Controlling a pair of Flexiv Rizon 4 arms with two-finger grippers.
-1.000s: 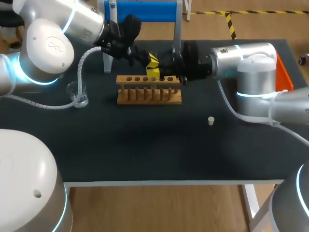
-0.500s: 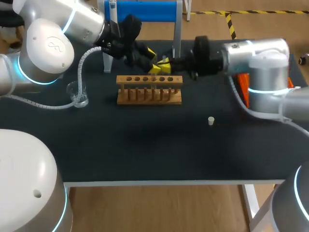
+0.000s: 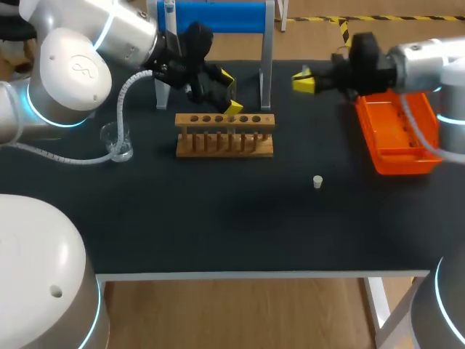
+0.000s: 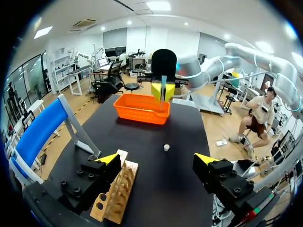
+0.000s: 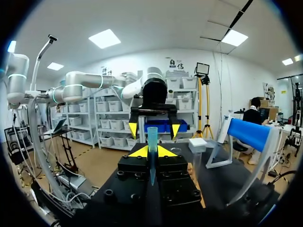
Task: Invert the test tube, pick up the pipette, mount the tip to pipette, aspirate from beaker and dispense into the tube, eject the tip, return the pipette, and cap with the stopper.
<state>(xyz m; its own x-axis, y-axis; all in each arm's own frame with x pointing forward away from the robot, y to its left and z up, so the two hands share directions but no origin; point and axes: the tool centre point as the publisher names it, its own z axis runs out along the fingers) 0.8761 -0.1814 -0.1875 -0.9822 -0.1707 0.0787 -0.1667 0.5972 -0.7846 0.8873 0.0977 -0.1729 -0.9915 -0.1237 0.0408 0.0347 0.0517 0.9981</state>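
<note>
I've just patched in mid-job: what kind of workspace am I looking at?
Probably a mock chemistry bench, set up for robot practice: a wooden test tube rack, a glass beaker, and a test tube held in the right gripper.

A matt black tabletop (image 3: 218,225) carries a bare, pale wooden rack (image 3: 225,134); at its three o'clock, a glossy orange plastic tray (image 3: 396,134); at nine o'clock, a clear, shiny beaker (image 3: 117,142). The small stopper (image 3: 317,182) looks dull white. A translucent bluish test tube (image 5: 152,137) sits pinched in the right hand (image 5: 152,151), whose body is matt black with yellow tips.
</note>
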